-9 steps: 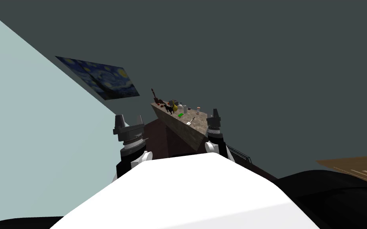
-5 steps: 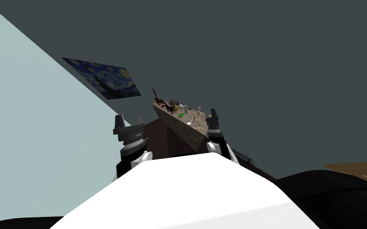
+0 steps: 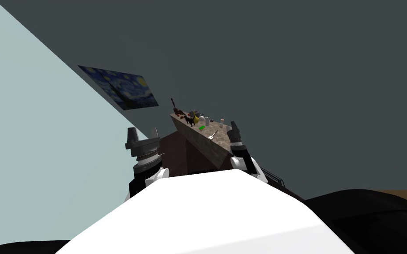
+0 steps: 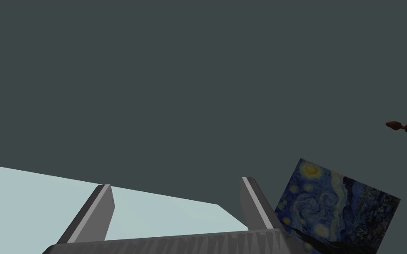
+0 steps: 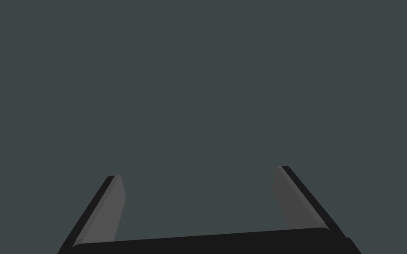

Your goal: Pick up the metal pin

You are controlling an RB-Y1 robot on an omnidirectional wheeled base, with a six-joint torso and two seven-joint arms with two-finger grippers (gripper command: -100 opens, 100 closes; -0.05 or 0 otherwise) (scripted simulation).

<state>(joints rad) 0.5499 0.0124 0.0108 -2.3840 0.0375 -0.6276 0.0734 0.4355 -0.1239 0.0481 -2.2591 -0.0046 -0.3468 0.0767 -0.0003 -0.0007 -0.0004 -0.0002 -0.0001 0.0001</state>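
Swinging left a touch, the robot's right gripper (image 3: 233,126) leans closer over the counter (image 3: 205,145), fingers spread, nearing the pale pin (image 3: 212,133); left gripper (image 3: 143,132) waits, fingers apart too.

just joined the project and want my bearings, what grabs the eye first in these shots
The swirly blue and yellow night-sky painting on the dark grey wall, up to my left, stands out most. Next is the speckled brown counter straight ahead, its top crowded with small things, among them a green thing. My left gripper and right gripper are raised before it, both open.
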